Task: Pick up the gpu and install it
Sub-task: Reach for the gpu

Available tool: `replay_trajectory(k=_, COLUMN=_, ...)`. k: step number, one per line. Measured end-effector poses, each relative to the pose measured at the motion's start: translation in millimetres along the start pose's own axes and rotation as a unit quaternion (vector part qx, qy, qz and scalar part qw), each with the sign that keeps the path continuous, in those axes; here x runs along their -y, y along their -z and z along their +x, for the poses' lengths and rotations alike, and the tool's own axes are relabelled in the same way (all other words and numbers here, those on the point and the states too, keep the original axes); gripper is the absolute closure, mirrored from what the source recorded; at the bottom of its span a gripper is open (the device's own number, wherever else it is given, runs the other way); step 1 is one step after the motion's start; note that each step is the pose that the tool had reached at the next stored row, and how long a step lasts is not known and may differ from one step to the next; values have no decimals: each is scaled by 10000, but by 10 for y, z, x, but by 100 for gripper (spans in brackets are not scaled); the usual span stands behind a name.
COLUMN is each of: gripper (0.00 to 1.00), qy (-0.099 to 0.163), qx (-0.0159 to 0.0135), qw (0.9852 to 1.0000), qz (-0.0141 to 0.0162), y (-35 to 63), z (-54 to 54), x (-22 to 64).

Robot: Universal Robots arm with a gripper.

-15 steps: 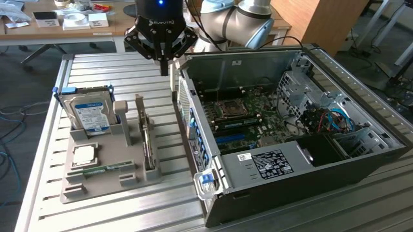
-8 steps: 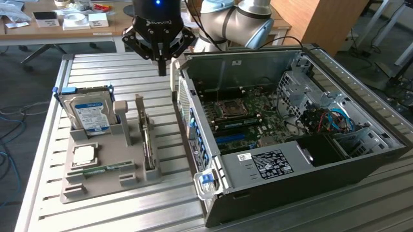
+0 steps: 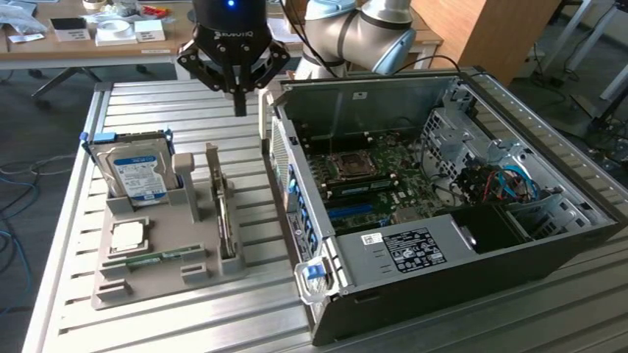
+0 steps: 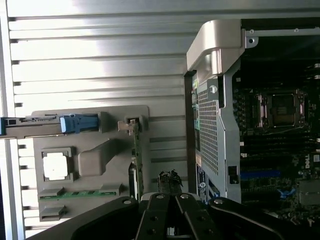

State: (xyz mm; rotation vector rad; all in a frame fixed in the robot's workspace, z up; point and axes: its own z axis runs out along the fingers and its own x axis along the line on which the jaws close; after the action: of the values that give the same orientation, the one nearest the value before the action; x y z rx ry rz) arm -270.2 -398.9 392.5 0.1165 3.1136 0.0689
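Slatted metal table [image 3: 196, 327]: thin dark gpu [image 3: 225, 217] on edge in grey tray [image 3: 157, 288], gripper [image 3: 238, 110] closed and empty.

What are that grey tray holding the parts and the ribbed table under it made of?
Tray: looks like matte grey plastic, with a dull surface, blocky moulded shapes and no shine. Table: seemingly brushed aluminium, going by its silvery grooved slats catching bright glare.

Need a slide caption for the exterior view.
Shut gripper hovers empty above the table, between the open computer case and the grey holder where the gpu stands on edge.
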Motion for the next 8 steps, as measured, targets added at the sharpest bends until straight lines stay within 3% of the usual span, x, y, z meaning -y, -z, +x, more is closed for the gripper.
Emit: replay_trajectory(k=8, gripper=89, qy=-1, qx=0, qw=10000, qz=0, y=2, z=114, x=8)
